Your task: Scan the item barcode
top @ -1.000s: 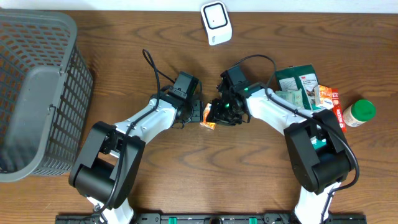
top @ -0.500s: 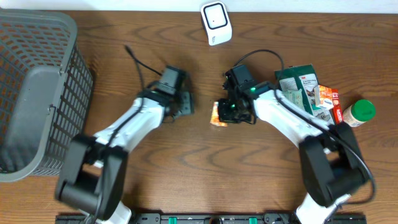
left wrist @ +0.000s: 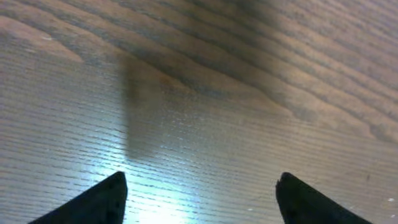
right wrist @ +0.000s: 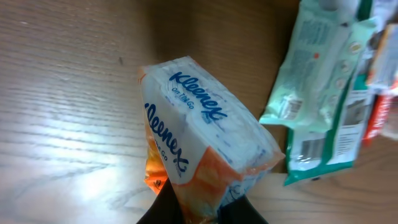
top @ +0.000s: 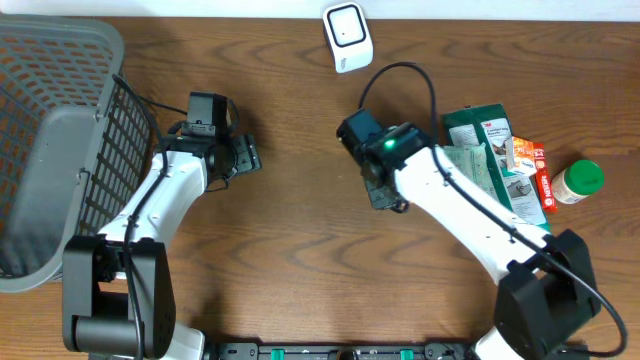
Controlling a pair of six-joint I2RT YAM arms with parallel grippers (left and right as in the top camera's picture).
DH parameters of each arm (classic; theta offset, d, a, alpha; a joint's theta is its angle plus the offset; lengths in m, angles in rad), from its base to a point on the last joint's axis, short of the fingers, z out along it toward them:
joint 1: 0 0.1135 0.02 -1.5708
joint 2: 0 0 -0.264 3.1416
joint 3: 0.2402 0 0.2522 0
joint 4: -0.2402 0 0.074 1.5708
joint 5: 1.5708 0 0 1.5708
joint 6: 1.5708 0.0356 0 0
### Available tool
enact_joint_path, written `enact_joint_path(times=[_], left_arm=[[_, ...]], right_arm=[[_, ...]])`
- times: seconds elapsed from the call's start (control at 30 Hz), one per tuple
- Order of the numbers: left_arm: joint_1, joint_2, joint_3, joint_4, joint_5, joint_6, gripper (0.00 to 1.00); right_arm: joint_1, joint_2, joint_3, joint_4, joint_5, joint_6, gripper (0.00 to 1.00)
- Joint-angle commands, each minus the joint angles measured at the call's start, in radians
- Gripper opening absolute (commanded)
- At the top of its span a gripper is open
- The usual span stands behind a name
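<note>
The right gripper (right wrist: 200,214) pinches the tissue pack (right wrist: 205,130) by its orange lower end, its 2 fingers (right wrist: 163,208) pressed against it from either side. The pack is white with blue Kleenex lettering. It is held tilted over the desk (top: 300,280), with the lettered face toward the wrist camera. From overhead the pack is hidden under the right gripper, which hangs over the middle of the desk, nearer the far edge. The white scanner (top: 347,36) sits at the far edge, beyond the gripper and slightly left of it.

The left gripper (top: 243,157) is over the left half of the desk, near the grey basket (top: 60,150) at the left edge and well apart from the right gripper. Its 2 fingers (left wrist: 102,199) are spread wide, and bare wood shows between them.

Near the right edge lie green packs (top: 485,135), with a green-capped bottle (top: 578,182) just beside them.
</note>
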Motion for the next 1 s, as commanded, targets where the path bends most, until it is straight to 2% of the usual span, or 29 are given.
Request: enact_joint_path(times=[0.0,0.03,0.07,0.23,0.3,0.4,0.43,0.53,0.8,0.87,0.97], left_arm=[[0.004,0.001,-0.008,-0.006,-0.009,0.017,0.85],[0.004,0.001,-0.008,-0.006,-0.009,0.017,0.86],[0.004,0.001,-0.008,-0.006,-0.009,0.017,0.92],[0.004,0.001,-0.008,-0.006,-0.009,0.017,0.93],[0.004,0.001,-0.008,-0.006,-0.009,0.017,0.93],[0.004,0.001,-0.008,-0.006,-0.009,0.017,0.93],[0.004,0.001,-0.008,-0.006,-0.009,0.017,0.93],[0.004,0.001,-0.008,-0.006,-0.009,0.017,0.93],[0.004,0.001,-0.008,-0.006,-0.009,0.017,0.93],[0.004,0.001,-0.008,-0.006,-0.009,0.017,0.93],[0.004,0.001,-0.008,-0.006,-0.010,0.017,0.93]], right_arm=[[0.048,0.078,0.017,-0.002,0.141,-0.013,0.01],[0.059,0.099,0.017,-0.002,0.156,-0.013,0.01],[0.071,0.122,0.017,-0.002,0.165,-0.013,0.01],[0.111,0.223,0.017,0.005,0.197,-0.042,0.03],[0.120,0.248,0.017,0.013,0.196,-0.057,0.08],[0.127,0.266,0.017,0.029,0.188,-0.057,0.24],[0.128,0.266,0.017,0.032,0.167,-0.057,0.36],[0.128,0.266,0.018,0.038,0.129,-0.057,0.47],[0.118,0.266,0.018,0.047,0.106,-0.057,0.52],[0.105,0.266,0.029,0.034,0.105,-0.057,0.45],[0.098,0.265,0.042,0.015,0.105,-0.057,0.42]])
